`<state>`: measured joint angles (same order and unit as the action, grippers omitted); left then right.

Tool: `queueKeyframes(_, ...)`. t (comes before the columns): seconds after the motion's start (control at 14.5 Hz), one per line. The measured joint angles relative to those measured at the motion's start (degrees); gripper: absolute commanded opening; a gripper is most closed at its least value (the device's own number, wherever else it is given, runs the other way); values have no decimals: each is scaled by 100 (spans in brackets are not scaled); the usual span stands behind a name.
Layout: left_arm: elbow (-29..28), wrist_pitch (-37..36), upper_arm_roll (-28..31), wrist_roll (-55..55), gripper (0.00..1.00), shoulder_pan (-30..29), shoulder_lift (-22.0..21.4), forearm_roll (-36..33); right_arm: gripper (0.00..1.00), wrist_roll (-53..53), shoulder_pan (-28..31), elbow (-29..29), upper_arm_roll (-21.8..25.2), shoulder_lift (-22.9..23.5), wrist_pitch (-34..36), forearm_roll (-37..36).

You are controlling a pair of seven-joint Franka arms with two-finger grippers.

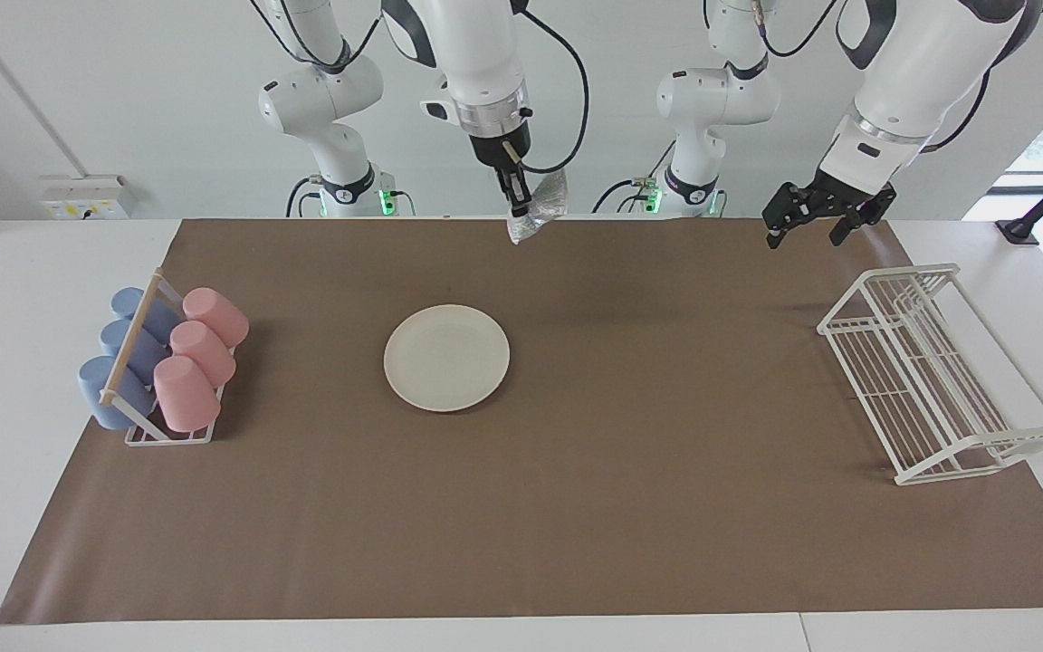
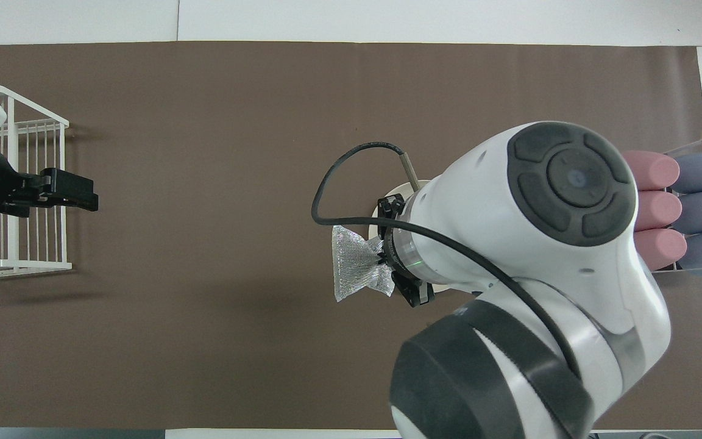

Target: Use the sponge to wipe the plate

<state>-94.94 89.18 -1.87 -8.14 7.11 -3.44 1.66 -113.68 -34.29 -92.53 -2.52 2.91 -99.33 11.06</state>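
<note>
Facing view: the right hand [image 1: 516,201] hangs in the upper middle of the frame, raised high above the middle of the mat, its two fingers closed together and pinching the sponge [image 1: 540,214] by one side. The sponge, a silvery wrinkled pad, dangles from the fingers, its long axis running diagonally from a lower corner by the fingertips up toward the upper right of the frame; it touches nothing but the fingers. The plate [image 1: 446,357] lies flat on the brown mat [image 1: 576,507] just left of the frame's centre, below the hand in the picture and well apart from it, with nothing on it. The left hand [image 1: 818,217] waits in the upper right of the frame, in the air above the mat's side, its fingers spread apart and holding nothing; the white wire rack [image 1: 929,380] stands at the right of the frame just below it. At the left of the frame a small holder [image 1: 143,349] carries pink cups [image 1: 200,358] and blue cups [image 1: 123,358] lying on their sides. In the overhead view the right arm's bulk covers most of the plate [image 2: 387,204], only a sliver of rim showing beside the wrist; the sponge [image 2: 354,271] fans out toward the left of the frame from the right hand [image 2: 382,261], pinched narrow at the grip and widening away from it.
</note>
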Motion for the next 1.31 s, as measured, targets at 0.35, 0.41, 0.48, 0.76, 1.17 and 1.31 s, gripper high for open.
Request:
queueKeyframes(0.35, -52, 90, 96, -76, 100, -39, -1, 686, 0, -867, -437, 161, -5, 485, -647, -113)
queueKeyframes(0.41, -131, 91, 113, -75, 100, -81, -11, 905, 0, -910, -452, 257, -5, 581, -677, -124)
queueKeyframes(0.48, -262, 112, 134, -75, 100, -102, -39, 1208, 0, -923, -450, 337, 0, 643, -677, -144)
queueKeyframes(0.76, -1110, 836, 66, -62, 100, -8, -351, 2555, 0, -924, -442, 438, 13, 681, -672, -195)
queueKeyframes(1.17, -1893, 1496, 12, 767, 100, 343, -643, 4946, 0, -924, -442, 444, 13, 681, -668, -202)
queueKeyframes(1.31, -1981, 1498, 15, 1147, 100, 381, -634, 5289, 0, -924, -442, 445, 13, 681, -668, -202)
